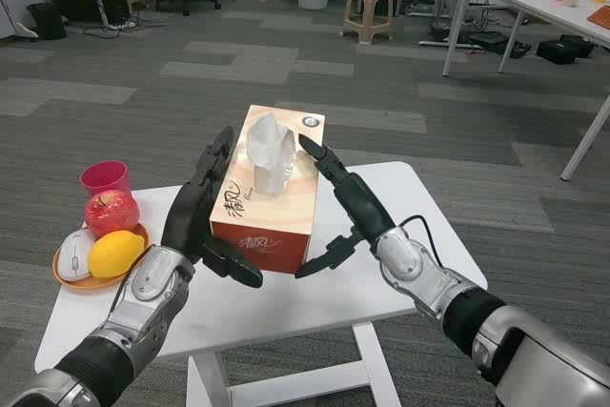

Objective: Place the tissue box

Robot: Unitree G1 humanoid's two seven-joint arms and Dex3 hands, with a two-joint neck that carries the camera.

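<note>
An orange and white tissue box (272, 193) with a tissue sticking out of its top lies lengthwise over the middle of the white table (381, 283). My left hand (200, 212) lies flat against its left side, thumb under the near corner. My right hand (348, 202) presses the right side with its fingertips at the upper edge, thumb pointing in at the near bottom corner. The box is clamped between the two hands. Whether its base touches the table is not visible.
At the table's left end an orange plate (67, 276) carries a red apple (111, 213), a lemon (116, 253) and a white mouse-like object (74, 253); a pink cup (105, 178) stands behind it. Another white table (534, 2) and a stool (370, 9) stand farther off.
</note>
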